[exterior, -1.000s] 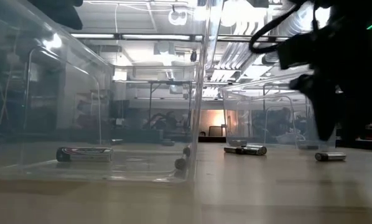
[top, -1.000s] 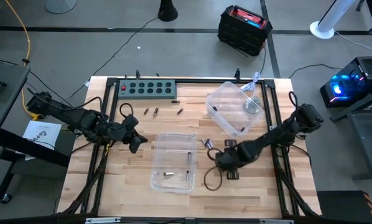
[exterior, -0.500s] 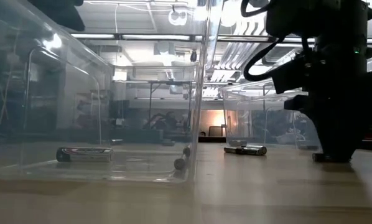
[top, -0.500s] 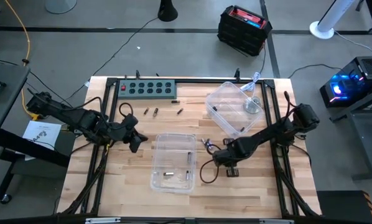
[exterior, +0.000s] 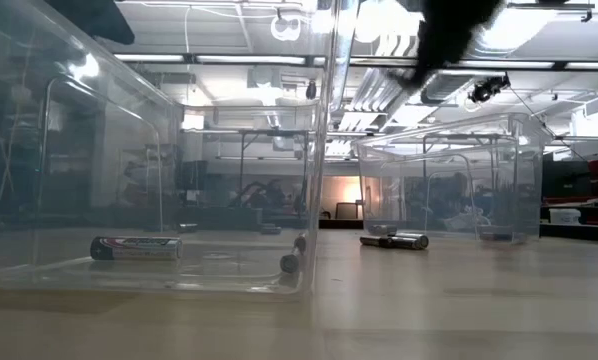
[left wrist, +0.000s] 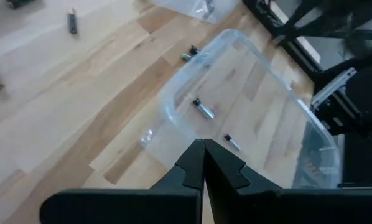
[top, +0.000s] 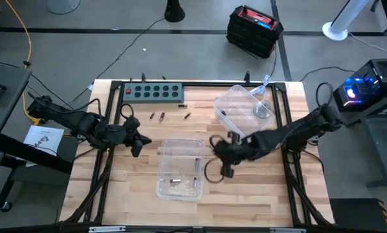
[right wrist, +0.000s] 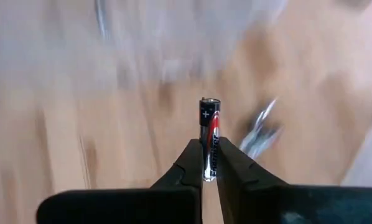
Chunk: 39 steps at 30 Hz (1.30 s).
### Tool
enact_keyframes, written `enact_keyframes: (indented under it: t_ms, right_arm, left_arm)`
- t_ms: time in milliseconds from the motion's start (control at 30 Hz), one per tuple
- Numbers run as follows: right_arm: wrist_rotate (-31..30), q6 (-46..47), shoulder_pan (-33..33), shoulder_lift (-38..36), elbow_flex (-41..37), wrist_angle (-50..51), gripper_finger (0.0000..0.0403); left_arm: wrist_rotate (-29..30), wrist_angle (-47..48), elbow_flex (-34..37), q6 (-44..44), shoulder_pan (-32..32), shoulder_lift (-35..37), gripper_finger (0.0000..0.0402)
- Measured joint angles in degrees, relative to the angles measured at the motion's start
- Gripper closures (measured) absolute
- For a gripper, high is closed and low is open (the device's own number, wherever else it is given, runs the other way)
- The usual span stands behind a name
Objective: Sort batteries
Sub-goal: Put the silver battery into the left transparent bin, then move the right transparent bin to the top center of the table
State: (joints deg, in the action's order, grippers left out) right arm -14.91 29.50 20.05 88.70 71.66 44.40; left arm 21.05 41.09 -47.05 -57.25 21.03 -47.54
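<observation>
My right gripper [top: 214, 144] hangs above the table, just right of the near clear bin [top: 179, 168], shut on a black-and-red battery [right wrist: 209, 121]. In that bin lie a dark battery [exterior: 136, 247] and a few more batteries [left wrist: 204, 110] on its floor. Loose batteries [top: 156, 116] lie on the wood at the far side, and two more batteries [exterior: 394, 240] lie beyond the bin. A second clear bin [top: 242, 113] stands at the far right. My left gripper [top: 138, 144] waits shut, left of the near bin. My right gripper pinches the battery's minus half [right wrist: 209, 155] between its two fingers. The fingers lie along the battery, and its plus end [right wrist: 209, 102] sticks out past the fingertips. The battery is lifted clear of the table.
A metal disc [top: 263, 110] lies in the far right bin. A power strip [top: 153, 92] runs along the far edge. A cable loop [top: 213, 171] hangs under my right arm. Bare wood shows along the near edge.
My right gripper has come down on a battery lying on the wood right of the near bin, shut on it, and risen with it toward the far left. That battery has left the table. My left gripper has stayed shut.
</observation>
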Motion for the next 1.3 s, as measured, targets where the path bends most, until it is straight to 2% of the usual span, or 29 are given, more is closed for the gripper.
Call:
enact_keyframes:
  t_ms: [67, 200, 333, 467, 700, 767, 867, 1000, 1167, 1300]
  right_arm:
    - [-1.18, -2.02, -0.97, -0.65, 2.88, -3.59, 0.0397]
    - [2.93, -8.78, -2.63, 0.67, 4.33, -16.51, 0.039]
    - [3.6, -9.79, -4.66, 3.38, 4.48, -24.76, 0.0375]
    - [6.45, -4.35, -6.66, 5.5, 4.37, -25.58, 0.0326]
    - [9.26, -3.77, -8.54, 3.26, 4.46, -24.88, 0.0225]
    - [9.31, -1.6, -9.19, 1.34, 4.51, -21.18, 0.0215]
    - [6.75, 2.84, -8.94, -0.32, 4.54, -10.07, 0.0214]
    - [2.55, 9.28, -5.26, -0.14, 4.3, 2.41, 0.0226]
    - [-3.16, 19.31, 0.73, 0.07, 4.32, 9.02, 0.0247]
    - [-3.71, 31.44, 5.11, 0.07, 4.35, 24.21, 0.0288]
  left_arm:
    - [1.15, 0.33, 0.0, 0.25, -0.01, 0.23, 0.0401]
    - [2.75, 0.83, 0.0, 1.43, -0.01, 0.37, 0.0401]
    - [2.71, 0.91, 0.0, 1.46, -0.01, 0.36, 0.0401]
    - [2.16, 0.9, 0.0, 1.48, -0.01, 0.36, 0.0401]
    - [2.13, 0.91, 0.0, 2.02, -0.01, 0.36, 0.0401]
    - [2.13, 0.93, 0.0, 2.0, -0.01, 0.36, 0.0401]
    - [2.13, 0.95, 0.0, 1.87, -0.01, 0.34, 0.0401]
    - [2.52, 0.97, 0.0, 1.85, 0.01, 0.32, 0.0401]
    - [2.65, 0.97, 0.0, 1.84, 0.0, 0.32, 0.0401]
    - [2.68, 1.02, 0.0, 1.83, 0.01, 0.32, 0.0401]
